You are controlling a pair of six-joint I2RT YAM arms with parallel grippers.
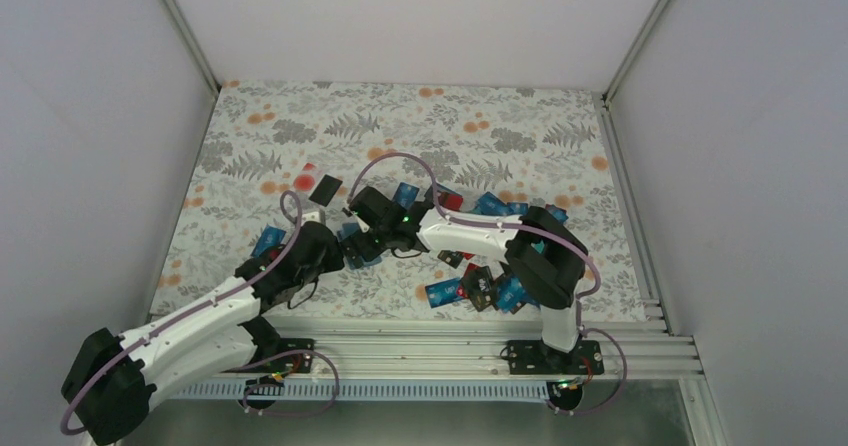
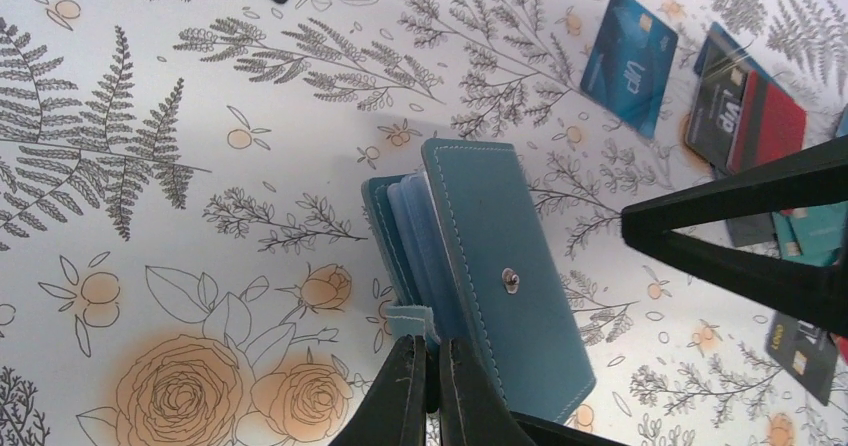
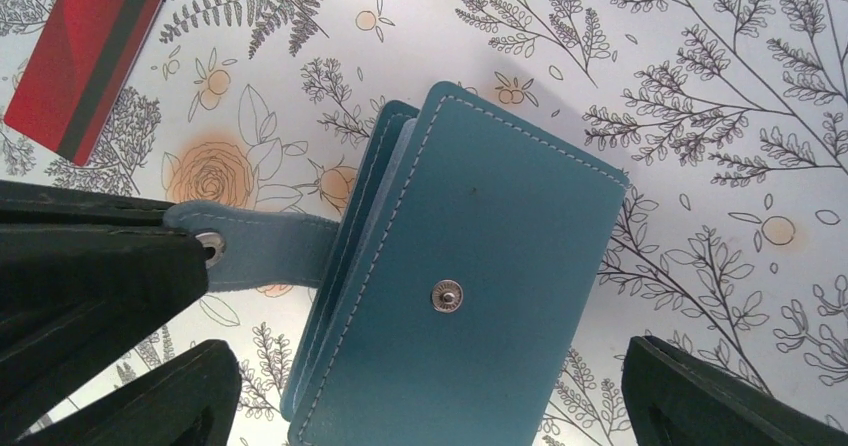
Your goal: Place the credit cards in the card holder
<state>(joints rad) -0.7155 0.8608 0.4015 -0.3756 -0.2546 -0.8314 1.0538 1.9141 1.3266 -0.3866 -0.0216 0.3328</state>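
Observation:
The teal-blue card holder [image 2: 500, 266] lies on the flowered table, its cover shut and pale leaves showing at the edge. My left gripper [image 2: 432, 351] is shut on the end of the holder's strap [image 3: 270, 246]. My right gripper [image 3: 440, 406] is open, one finger [image 3: 190, 396] on each side of the card holder [image 3: 480, 266], touching nothing. Credit cards lie loose around it: a blue one [image 2: 628, 61], a black one [image 2: 715, 116] and a red one [image 2: 768, 121]. Another red card [image 3: 85, 56] lies at the upper left of the right wrist view.
More cards are scattered by the right arm's elbow [image 1: 445, 291] and behind it [image 1: 490, 204]. A black card [image 1: 325, 188] lies apart at the back left. White walls enclose the table, and a metal rail [image 1: 450, 331] runs along the near edge.

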